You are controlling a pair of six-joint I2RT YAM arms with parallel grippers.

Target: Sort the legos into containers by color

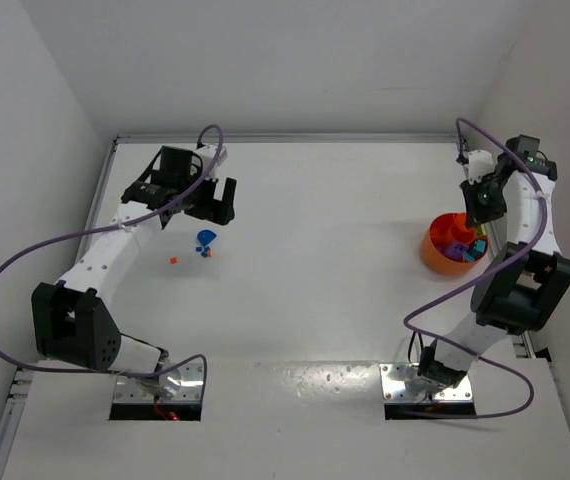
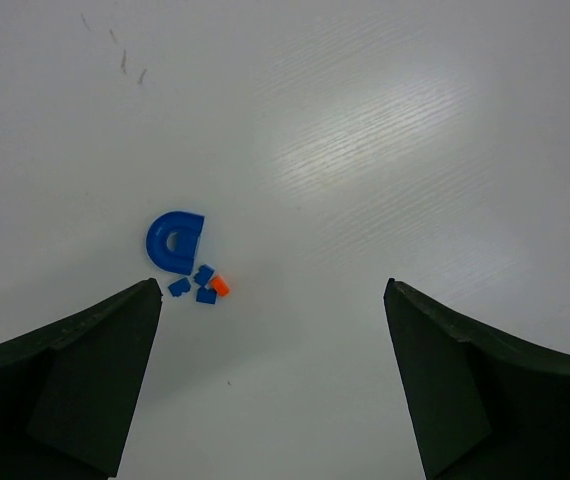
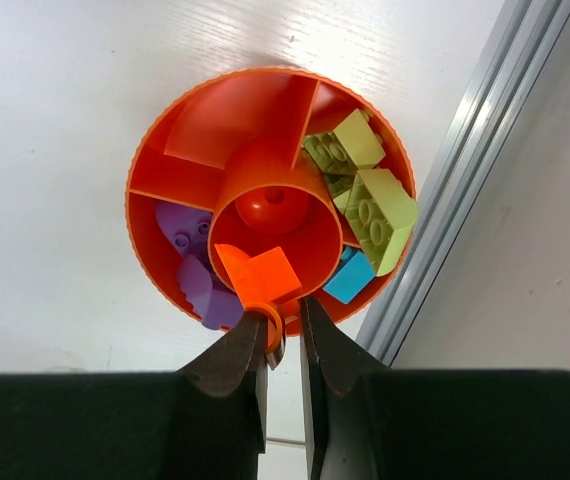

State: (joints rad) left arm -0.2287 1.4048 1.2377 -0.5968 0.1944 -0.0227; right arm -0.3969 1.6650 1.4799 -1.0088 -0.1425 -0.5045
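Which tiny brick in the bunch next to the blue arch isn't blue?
The tiny orange plastic brick at the bunch's right end; the three small bricks beside it are all blue, like the arch-shaped piece.

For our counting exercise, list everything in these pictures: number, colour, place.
table: one, white
tub: one, orange, table's right side
green bricks: two or more, in tub
purple bricks: two or more, in tub
teal brick: one, in tub
orange brick: one, over tub's middle
blue arch: one, table's left
small blue bricks: three by arch, one apart
small orange bricks: one beside them, one apart
left tool: black, open, above table
right tool: black, shut on orange brick
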